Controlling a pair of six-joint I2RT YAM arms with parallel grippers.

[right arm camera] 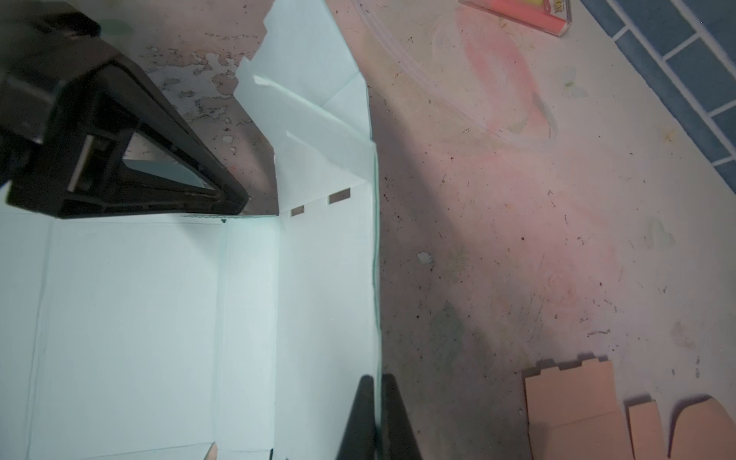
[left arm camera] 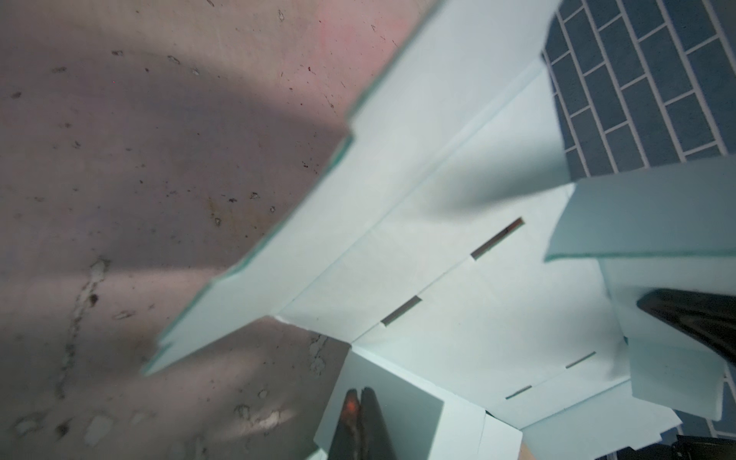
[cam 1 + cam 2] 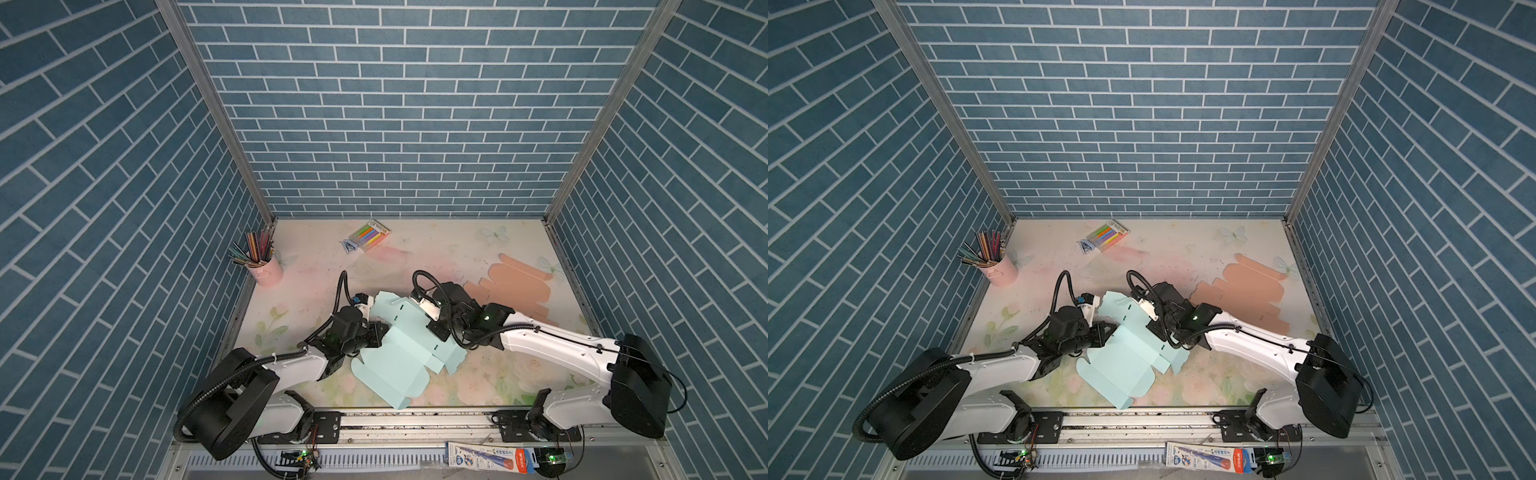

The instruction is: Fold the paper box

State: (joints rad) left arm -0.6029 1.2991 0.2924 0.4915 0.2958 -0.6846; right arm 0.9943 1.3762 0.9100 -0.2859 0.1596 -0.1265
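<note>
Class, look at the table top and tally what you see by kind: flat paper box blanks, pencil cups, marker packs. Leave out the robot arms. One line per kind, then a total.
Paper box blanks: 2 (light blue blank, peach blank)
Pencil cups: 1 (pink cup)
Marker packs: 1 (marker pack)
Total: 4
</note>
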